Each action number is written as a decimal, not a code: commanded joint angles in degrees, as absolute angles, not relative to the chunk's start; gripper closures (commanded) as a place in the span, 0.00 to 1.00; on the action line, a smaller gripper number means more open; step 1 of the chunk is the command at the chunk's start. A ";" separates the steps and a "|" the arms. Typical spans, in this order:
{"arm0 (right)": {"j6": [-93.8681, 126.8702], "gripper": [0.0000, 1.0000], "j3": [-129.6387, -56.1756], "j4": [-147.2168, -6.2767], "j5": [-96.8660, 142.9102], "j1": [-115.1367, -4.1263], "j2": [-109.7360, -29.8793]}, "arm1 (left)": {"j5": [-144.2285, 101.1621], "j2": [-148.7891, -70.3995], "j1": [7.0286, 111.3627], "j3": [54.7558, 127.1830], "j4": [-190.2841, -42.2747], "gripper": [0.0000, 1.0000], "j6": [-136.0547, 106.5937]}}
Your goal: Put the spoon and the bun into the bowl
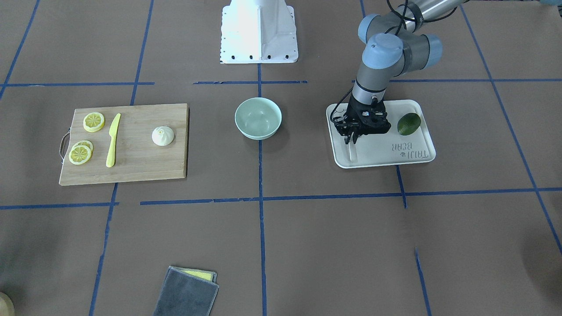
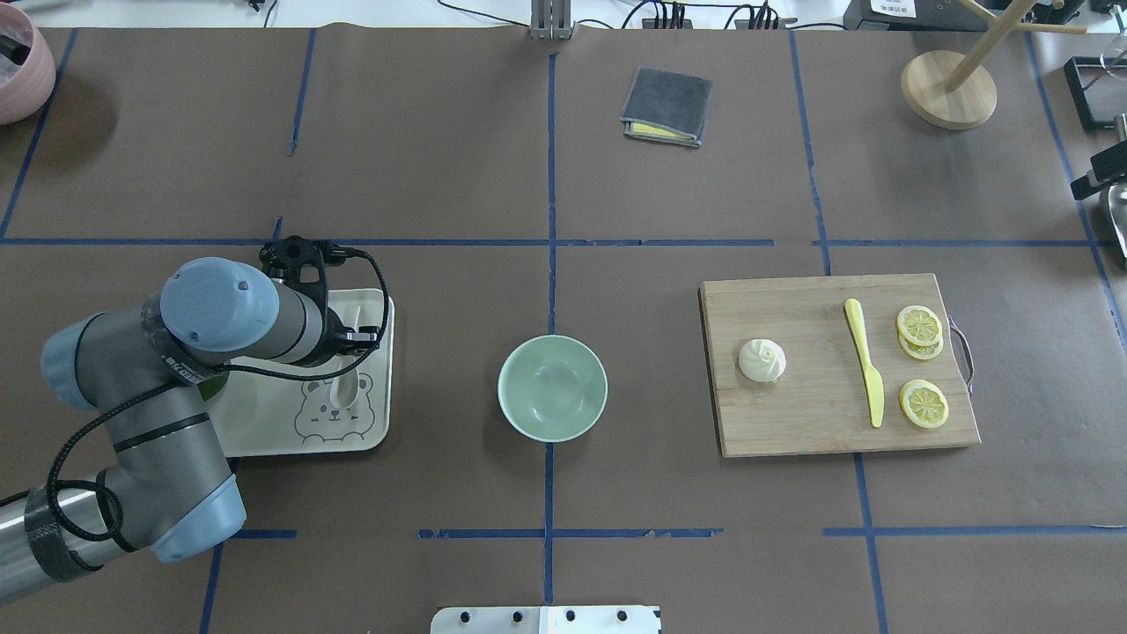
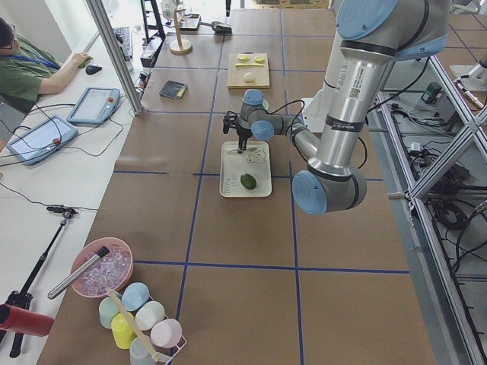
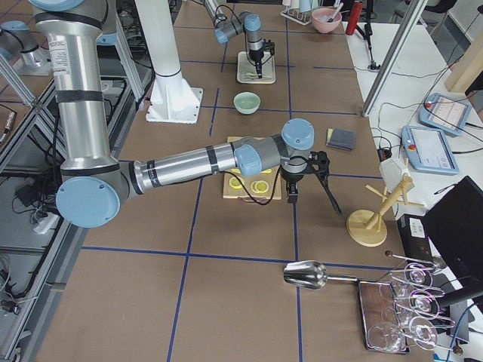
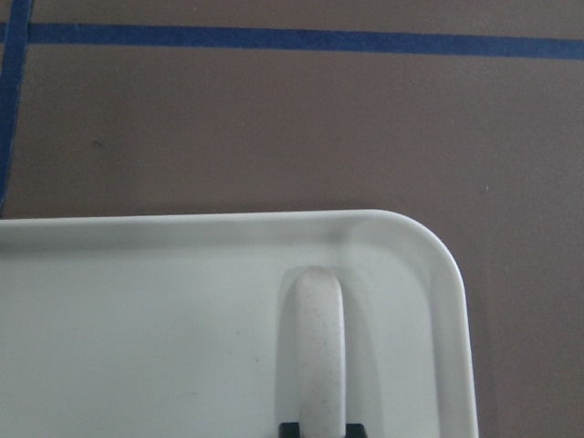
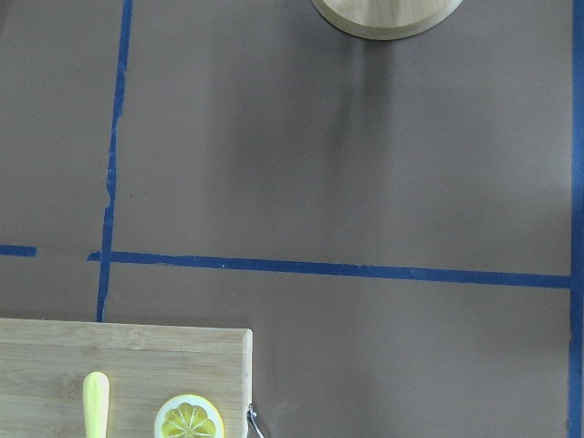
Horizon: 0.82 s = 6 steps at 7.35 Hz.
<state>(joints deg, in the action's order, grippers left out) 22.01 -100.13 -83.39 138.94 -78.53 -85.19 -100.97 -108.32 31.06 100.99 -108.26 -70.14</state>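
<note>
On the left, the left gripper (image 1: 351, 139) is down on the white tray (image 2: 374, 433), clamped on the handle of the spoon (image 5: 319, 351). The bowl (image 2: 552, 387) sits mid-table. The bun (image 2: 762, 360) rests on the cutting board (image 2: 810, 427). Whether the right gripper (image 4: 302, 185) is clenched, I cannot tell.

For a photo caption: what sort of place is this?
Probably a robotics laboratory: the robot's left arm reaches over a table marked with blue tape lines, and an operator sits nearby with tablets.
</note>
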 commanded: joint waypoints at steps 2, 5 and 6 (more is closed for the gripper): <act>29.59 0.00 -102.20 -83.23 138.78 -74.99 -83.94 | -101.25 -106.88 33.30 106.24 -107.58 1.00 -69.96; 46.34 0.00 -107.83 -77.47 133.54 -66.04 -83.94 | -101.43 -111.68 34.28 105.48 -107.58 1.00 -79.91; 52.93 0.00 -107.93 -72.91 129.33 -60.79 -83.85 | -101.51 -114.06 34.19 105.21 -107.67 1.00 -83.55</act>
